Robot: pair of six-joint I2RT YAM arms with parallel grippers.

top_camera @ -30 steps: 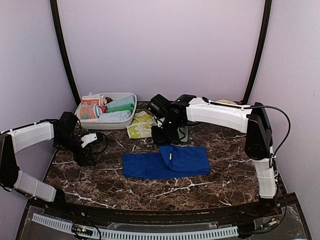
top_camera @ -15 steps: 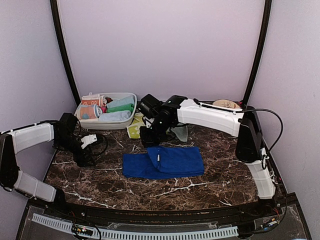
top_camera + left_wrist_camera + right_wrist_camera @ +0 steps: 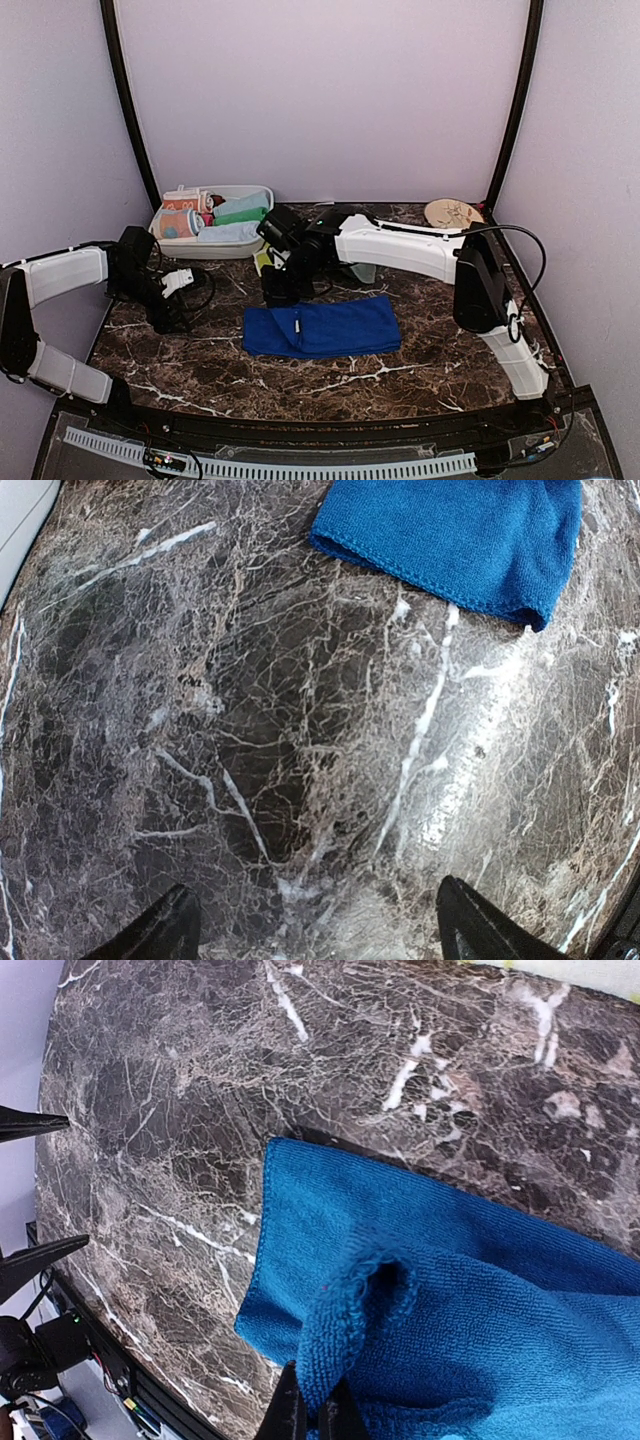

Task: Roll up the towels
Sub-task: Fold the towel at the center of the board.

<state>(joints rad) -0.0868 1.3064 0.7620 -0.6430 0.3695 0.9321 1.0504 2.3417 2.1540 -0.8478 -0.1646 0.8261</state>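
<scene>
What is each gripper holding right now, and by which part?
Right gripper pinches the blue towel by a bunched fold near one end; left gripper holds nothing.

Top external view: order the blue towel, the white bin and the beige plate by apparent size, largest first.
1. blue towel and white bin: too alike to rank.
2. beige plate: clearly smallest.

White arm shells [image 3: 400,245] — black joints [image 3: 478,285]
</scene>
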